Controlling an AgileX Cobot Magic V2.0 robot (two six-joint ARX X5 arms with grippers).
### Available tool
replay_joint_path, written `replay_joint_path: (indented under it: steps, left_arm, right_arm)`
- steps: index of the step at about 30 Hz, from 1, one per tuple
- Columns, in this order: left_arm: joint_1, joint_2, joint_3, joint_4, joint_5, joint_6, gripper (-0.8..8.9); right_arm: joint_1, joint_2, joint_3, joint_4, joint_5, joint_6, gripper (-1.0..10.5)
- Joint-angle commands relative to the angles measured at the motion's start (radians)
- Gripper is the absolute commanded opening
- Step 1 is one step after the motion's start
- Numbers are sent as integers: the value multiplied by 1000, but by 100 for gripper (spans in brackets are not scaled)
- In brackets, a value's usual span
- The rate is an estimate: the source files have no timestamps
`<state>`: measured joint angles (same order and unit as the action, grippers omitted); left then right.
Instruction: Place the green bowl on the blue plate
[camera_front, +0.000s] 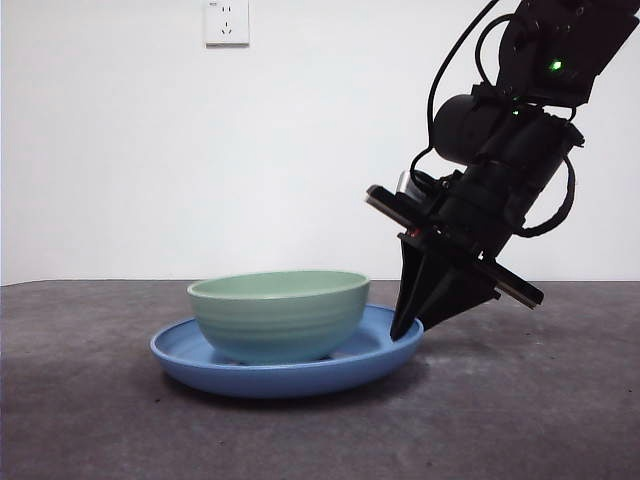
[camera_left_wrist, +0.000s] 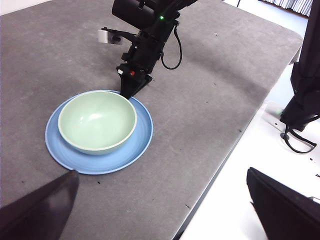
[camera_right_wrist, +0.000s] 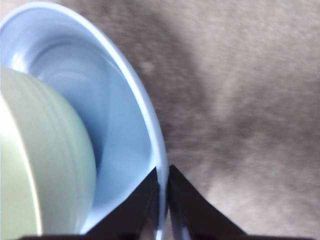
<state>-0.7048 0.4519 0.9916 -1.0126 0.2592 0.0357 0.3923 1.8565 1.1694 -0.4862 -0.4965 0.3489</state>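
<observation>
The green bowl (camera_front: 278, 315) (camera_left_wrist: 97, 121) (camera_right_wrist: 40, 165) sits upright in the middle of the blue plate (camera_front: 290, 377) (camera_left_wrist: 136, 148) (camera_right_wrist: 125, 125), which lies slightly tilted on the grey table. My right gripper (camera_front: 405, 330) (camera_left_wrist: 127, 94) (camera_right_wrist: 164, 186) reaches down at a slant to the plate's rim on the front view's right. Its jaws are shut on that rim, one inside and one outside, clear of the bowl. My left gripper (camera_left_wrist: 161, 172) hangs open well back from the plate, with nothing between its jaws.
The grey table (camera_left_wrist: 210, 75) ends in an edge (camera_left_wrist: 215, 175) on the left arm's side, with a white surface beyond. A black stand with cables (camera_left_wrist: 302, 95) rises there. A wall socket (camera_front: 227, 20) is on the white wall behind.
</observation>
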Motion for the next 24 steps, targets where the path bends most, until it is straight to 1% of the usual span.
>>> replay_joint_path:
  steps: [1, 2, 6, 7, 13, 16, 19, 24]
  left_arm:
    - [-7, 2, 11, 11, 0, -2, 653]
    - [-7, 2, 11, 11, 0, -2, 653]
    - [-7, 2, 11, 11, 0, -3, 653]
    - [-7, 2, 11, 11, 0, -3, 653]
    - [-7, 2, 11, 11, 0, -3, 653]
    - [-7, 2, 11, 11, 0, -2, 653]
    - [-7, 2, 11, 11, 0, -2, 653]
    - [-7, 2, 11, 11, 0, -2, 653]
  right_arm:
    - [10, 16, 22, 17, 11, 10, 11]
    - [10, 16, 22, 18, 10, 10, 19]
    - [11, 15, 22, 18, 16, 9, 154]
    - [11, 15, 22, 19, 16, 9, 171]
    - [-11, -33, 38, 2, 37, 5, 171]
    - [-32, -103, 57, -40, 45, -4, 172]
    - [-40, -208, 62, -89, 58, -39, 182]
    - [-40, -416, 62, -210, 86, -108, 369]
